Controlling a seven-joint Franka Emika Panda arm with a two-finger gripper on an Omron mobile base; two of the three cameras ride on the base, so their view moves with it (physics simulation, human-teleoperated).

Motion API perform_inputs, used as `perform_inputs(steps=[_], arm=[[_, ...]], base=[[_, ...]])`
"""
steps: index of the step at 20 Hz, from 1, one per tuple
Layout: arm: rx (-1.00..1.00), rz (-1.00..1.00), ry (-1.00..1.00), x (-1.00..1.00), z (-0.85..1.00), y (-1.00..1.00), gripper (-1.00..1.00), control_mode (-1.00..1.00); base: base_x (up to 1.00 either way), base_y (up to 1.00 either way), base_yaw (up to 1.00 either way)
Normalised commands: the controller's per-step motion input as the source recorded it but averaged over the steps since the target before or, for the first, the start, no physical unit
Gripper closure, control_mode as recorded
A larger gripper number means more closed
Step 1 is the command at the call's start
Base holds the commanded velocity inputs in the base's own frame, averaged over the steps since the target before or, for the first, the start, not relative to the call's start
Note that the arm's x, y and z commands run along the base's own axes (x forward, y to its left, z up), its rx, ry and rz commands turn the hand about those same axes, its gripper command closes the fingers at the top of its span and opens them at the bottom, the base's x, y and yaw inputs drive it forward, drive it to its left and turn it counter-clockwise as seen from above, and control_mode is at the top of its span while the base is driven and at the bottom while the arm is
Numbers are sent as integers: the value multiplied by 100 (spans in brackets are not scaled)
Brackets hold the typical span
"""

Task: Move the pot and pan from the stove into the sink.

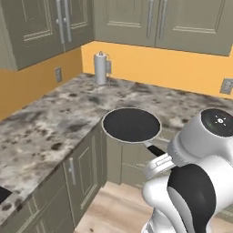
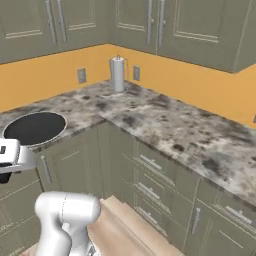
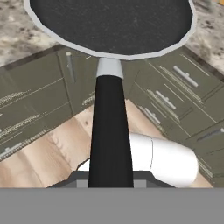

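Pan (image 1: 131, 124) handle clamped in level fingers (image 3: 78, 180)

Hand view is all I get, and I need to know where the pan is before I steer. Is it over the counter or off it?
Observer: The pan is held in the air past the inner corner of the counter, over the floor.
Operator: Anything standing on the counter near it?
Observer: A paper towel roll stands far back in the corner by the wall.
Operator: Is the gripper on the handle?
Observer: Yes, the gripper is shut on its outer end.
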Motion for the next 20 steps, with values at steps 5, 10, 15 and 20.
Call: perform_inputs(steps=[5,10,15,20], arm=[[0,0,0,0,0,0,100,100],[0,0,0,0,0,0,100,100],[0,0,0,0,0,0,100,100],[0,0,0,0,0,0,100,100]], base=[[8,-31,-43],[8,-31,-44],[7,-34,-43],[6,-36,-42]])
